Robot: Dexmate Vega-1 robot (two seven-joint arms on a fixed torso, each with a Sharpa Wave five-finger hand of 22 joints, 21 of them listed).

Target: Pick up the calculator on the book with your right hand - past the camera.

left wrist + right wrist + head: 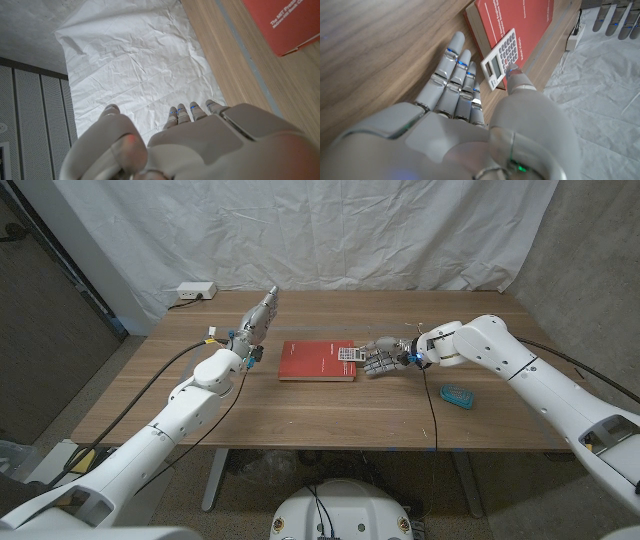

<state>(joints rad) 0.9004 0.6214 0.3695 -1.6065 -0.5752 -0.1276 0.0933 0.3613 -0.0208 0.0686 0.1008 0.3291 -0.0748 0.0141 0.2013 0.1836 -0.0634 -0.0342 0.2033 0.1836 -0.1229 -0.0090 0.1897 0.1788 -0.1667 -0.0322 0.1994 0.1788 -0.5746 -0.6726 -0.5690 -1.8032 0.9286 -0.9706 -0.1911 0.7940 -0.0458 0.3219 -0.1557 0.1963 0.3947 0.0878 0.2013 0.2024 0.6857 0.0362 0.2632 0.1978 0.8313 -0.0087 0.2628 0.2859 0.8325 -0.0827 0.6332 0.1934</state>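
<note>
A red book (312,362) (520,25) lies in the middle of the table, and its corner shows in the left wrist view (285,25). A white calculator (348,354) (500,57) lies on the book's right end, with its display end jutting over the edge. My right hand (382,360) (470,130) is at that edge with its fingers (452,82) stretched along the table beside the book. Its thumb tip (516,75) touches the calculator's keys. My left hand (258,320) (200,145) is raised left of the book, fingers straight, holding nothing.
A teal object (457,394) lies on the table under my right forearm. A white power strip (195,291) sits at the back left corner. A white cloth hangs behind the table.
</note>
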